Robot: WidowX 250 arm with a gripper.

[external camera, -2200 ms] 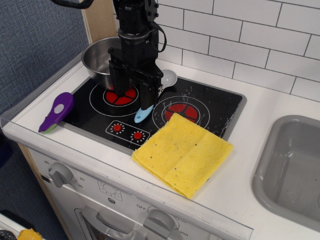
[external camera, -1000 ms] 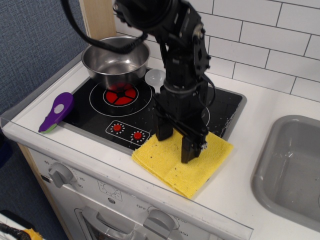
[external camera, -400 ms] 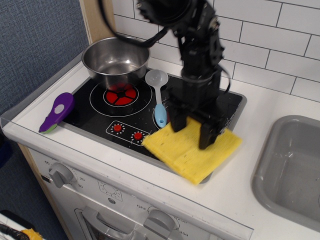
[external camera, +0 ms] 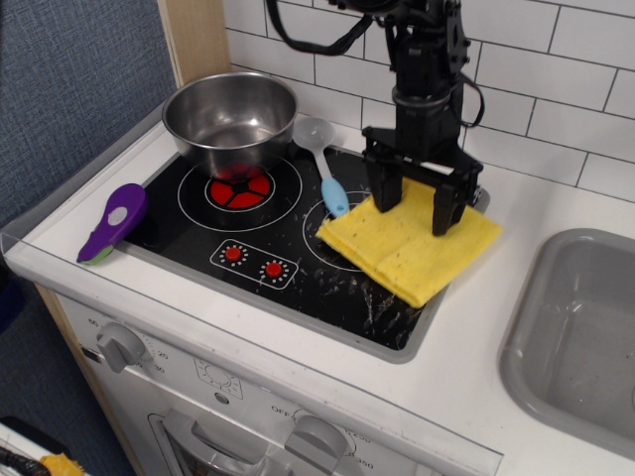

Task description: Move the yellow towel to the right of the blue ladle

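From where I stand, the black arm comes down from the top of the view and ends in the pincer [external camera: 416, 203], whose two dark fingers [external camera: 385, 189] point straight down, spread wide apart. Both tips rest on the far part of the yellow towel [external camera: 414, 248]; whether they pinch any cloth I cannot tell, since nothing is visibly caught between them.

The yellow towel lies folded flat on the right-hand side of the black toy stove top [external camera: 263, 233], covering the right burner and overhanging the stove's right edge onto the white desk [external camera: 476, 337]. Its left corner sits just beside the handle end of the blue ladle [external camera: 323, 164], perhaps touching it. The ladle lies on the stove to the left of the towel, its pale bowl toward the back wall and its light blue handle pointing forward and right.

A steel pot [external camera: 231, 117] stands over the left burner, near the ladle's bowl. A purple-and-green utensil [external camera: 112, 223] lies at the stove's left edge, well apart from the towel. A grey sink [external camera: 580, 332] is at the far right.
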